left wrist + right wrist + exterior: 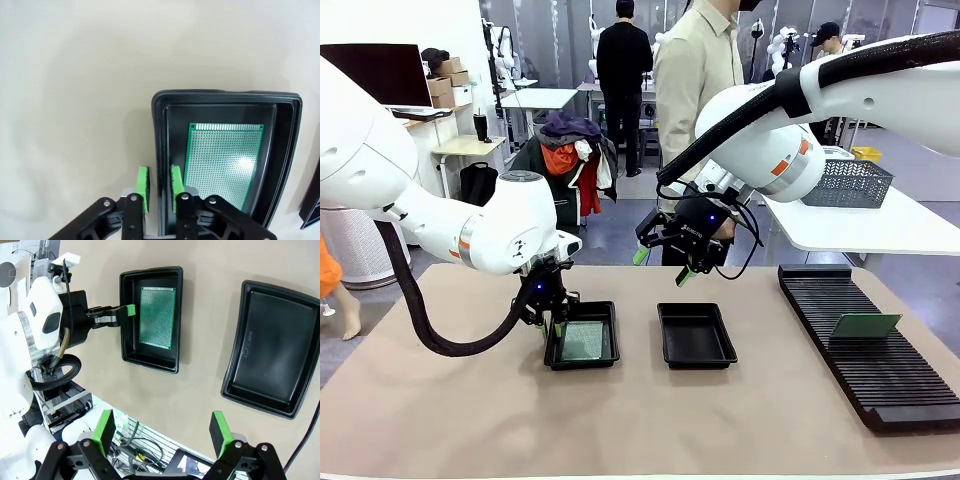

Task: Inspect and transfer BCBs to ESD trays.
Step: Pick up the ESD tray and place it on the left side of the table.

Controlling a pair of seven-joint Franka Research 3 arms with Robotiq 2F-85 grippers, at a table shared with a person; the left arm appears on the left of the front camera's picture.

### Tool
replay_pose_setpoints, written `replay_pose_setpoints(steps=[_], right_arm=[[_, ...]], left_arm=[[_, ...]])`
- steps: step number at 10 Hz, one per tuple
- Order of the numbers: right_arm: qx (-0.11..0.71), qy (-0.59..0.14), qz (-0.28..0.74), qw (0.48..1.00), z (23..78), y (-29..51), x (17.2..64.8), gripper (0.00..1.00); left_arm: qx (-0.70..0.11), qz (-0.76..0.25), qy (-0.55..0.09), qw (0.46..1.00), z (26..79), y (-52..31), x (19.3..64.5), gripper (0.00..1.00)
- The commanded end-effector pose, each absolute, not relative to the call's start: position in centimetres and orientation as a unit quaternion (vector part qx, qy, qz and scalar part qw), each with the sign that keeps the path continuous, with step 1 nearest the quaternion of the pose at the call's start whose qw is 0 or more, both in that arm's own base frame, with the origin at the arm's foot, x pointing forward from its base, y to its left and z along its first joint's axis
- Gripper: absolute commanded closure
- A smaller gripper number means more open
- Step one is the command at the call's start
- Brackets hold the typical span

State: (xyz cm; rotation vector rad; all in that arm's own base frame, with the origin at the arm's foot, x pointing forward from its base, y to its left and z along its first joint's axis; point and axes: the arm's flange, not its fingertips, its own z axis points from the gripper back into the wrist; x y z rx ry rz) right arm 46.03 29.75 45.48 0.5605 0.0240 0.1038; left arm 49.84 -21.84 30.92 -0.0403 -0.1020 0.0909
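Two black ESD trays lie side by side mid-table. In the left tray (pixel 610 312) (pixel 225 95) (pixel 150 271) a green BCB (pixel 584 340) (pixel 222 160) (pixel 157 317) lies flat on the floor. My left gripper (pixel 552 325) (pixel 160 182) (pixel 127 310) is shut on that tray's left rim, one green pad outside the wall and one inside. The right tray (pixel 696 335) (pixel 272 350) holds nothing. Above and behind it hangs my right gripper (pixel 660 265) (pixel 162 432), open and holding nothing. Another BCB (pixel 865 325) stands tilted in the rack.
A long black slotted rack (pixel 880 370) runs along the table's right side. A person (pixel 698 70) stands at the far edge behind my right arm. A white table with a mesh basket (pixel 848 183) stands behind on the right.
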Motion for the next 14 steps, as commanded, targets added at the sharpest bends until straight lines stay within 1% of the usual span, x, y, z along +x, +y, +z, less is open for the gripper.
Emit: replay_pose_setpoints(steps=[1,2,4,8,9,10,14], right_arm=[[0.267,0.012,0.042,0.963,45.62,29.99,46.20,0.00],[0.267,0.012,0.042,0.963,45.62,29.99,46.20,0.00],[0.267,0.012,0.042,0.963,45.62,29.99,46.20,0.00],[0.267,0.012,0.042,0.963,45.62,29.99,46.20,0.00],[0.267,0.012,0.042,0.963,45.62,29.99,46.20,0.00],[0.267,0.012,0.042,0.963,45.62,29.99,46.20,0.00],[0.267,0.012,0.042,0.963,45.62,29.99,46.20,0.00]], left_arm=[[-0.018,0.046,-0.063,0.997,30.56,-22.16,50.16,0.84],[-0.017,0.045,-0.064,0.997,30.55,-22.13,50.15,0.92],[-0.017,0.046,-0.063,0.997,30.52,-22.00,50.19,1.00],[-0.020,0.042,-0.052,0.998,30.81,-21.61,50.24,1.00],[-0.019,0.029,-0.034,0.999,31.32,-21.41,50.11,1.00],[-0.021,0.045,-0.053,0.997,30.93,-21.78,49.91,1.00],[-0.021,0.045,-0.053,0.997,30.93,-21.78,49.91,1.00]])
